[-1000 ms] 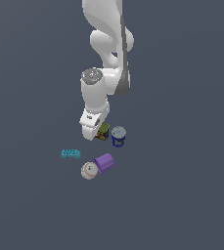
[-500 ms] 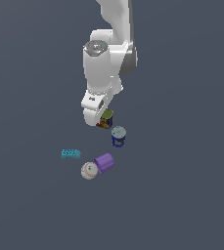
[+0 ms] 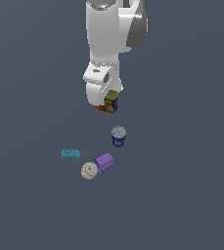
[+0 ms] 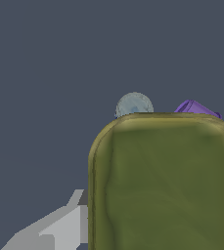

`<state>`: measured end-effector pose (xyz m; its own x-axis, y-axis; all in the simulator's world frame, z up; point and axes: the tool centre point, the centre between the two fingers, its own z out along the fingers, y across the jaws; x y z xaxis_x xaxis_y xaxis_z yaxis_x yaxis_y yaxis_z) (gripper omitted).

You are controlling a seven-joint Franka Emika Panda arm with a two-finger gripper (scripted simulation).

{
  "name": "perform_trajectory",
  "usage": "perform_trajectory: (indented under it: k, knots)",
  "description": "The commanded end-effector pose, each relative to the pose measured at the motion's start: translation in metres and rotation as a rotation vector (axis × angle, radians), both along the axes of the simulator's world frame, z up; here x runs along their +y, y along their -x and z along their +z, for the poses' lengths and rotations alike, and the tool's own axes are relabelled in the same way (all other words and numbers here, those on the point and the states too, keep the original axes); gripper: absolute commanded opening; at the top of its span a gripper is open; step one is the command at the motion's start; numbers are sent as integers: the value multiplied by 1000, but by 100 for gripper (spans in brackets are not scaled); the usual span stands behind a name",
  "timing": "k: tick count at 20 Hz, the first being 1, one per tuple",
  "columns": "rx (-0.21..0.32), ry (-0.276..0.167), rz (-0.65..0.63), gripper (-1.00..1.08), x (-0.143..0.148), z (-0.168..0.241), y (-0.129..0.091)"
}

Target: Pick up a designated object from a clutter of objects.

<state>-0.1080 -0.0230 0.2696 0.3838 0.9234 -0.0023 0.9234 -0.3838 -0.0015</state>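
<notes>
Clearly aloft: tin in the grip, lift under way.

Across the exterior view from its left, the brick (image 3: 71, 154) lies on the floor, then the ball (image 3: 88, 170) touching the cup (image 3: 104, 163), then the can (image 3: 118, 136); all 4 sit well below the gripper (image 3: 107, 104). The tin (image 3: 110, 101) hangs at the gripper, off the floor, so the jaws are closed on it. On the wrist view its olive top (image 4: 162, 180) fills much of the frame, with the can's lid (image 4: 134, 106) and cup (image 4: 196, 109) peeking past its edge. To finish well, I judge: rise straight, keep the squeeze steady, avoid swinging, since the hold looks off-centre.
</notes>
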Motion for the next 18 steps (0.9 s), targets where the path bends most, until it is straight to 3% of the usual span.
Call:
perform_trajectory:
  k: [1, 18]
  knots:
    - [-3, 0, 0, -100, 5, 24, 4]
    - [-2, -1, 0, -100, 35, 152, 22]
